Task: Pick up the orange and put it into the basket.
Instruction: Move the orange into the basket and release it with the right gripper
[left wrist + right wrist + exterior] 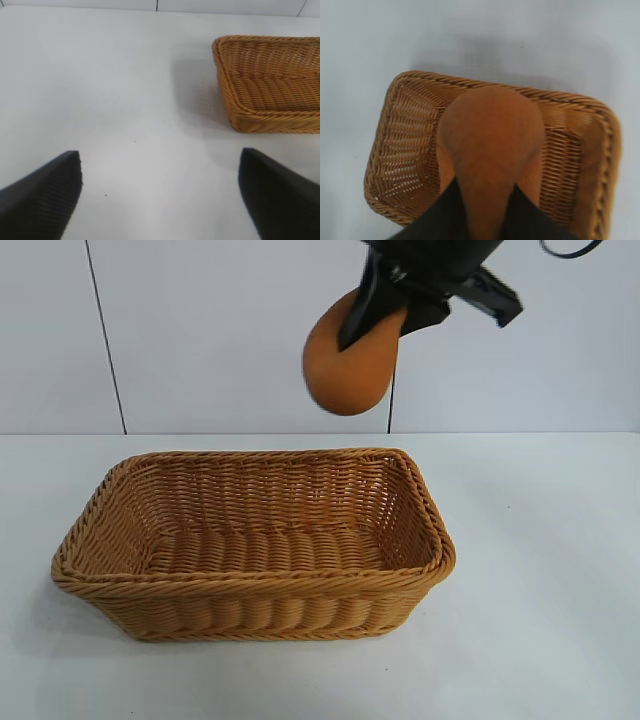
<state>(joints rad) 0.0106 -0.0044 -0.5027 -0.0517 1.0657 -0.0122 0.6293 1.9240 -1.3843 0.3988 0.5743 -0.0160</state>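
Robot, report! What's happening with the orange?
Right claw shut on bumpy dull orange, above tan wicker basket. Left claw open, idle. Nothing blocking.

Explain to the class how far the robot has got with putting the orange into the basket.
Done: the right pincer has lifted the orange and grips it by its narrow end. In hand: it hangs high over the basket; the wrist view shows the basket beneath. Left: lowering and releasing; the basket holds nothing yet. The left pincer waits open beside the basket.

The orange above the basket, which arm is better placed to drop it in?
Right. Its tool already grips the dull, lumpy orange above the tan woven wicker basket. The left tool hangs open over bare table beside the basket, holding nothing.
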